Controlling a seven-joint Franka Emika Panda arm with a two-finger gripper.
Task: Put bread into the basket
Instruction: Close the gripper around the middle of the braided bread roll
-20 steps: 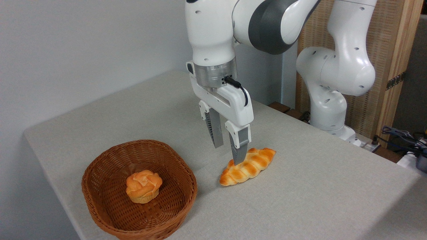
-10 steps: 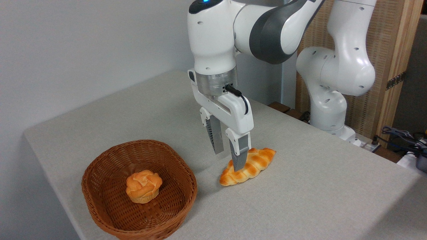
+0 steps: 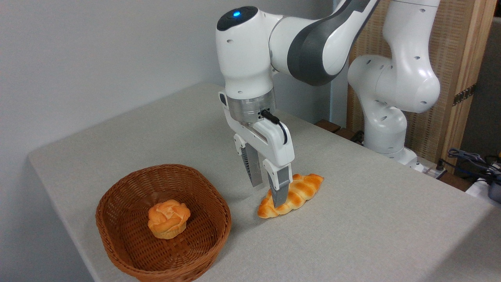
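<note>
Only bun inside basket

Basket: brown woven wicker, rough. Bread: glazed, ridged crust. Surface: matt grey tabletop. Arm: glossy white plastic shell.

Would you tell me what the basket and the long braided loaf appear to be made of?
The basket looks like brown woven wicker, matte, with visible plaited strands. The braided loaf has a glossy golden-orange crust; real bread or a replica, I cannot tell.
</note>
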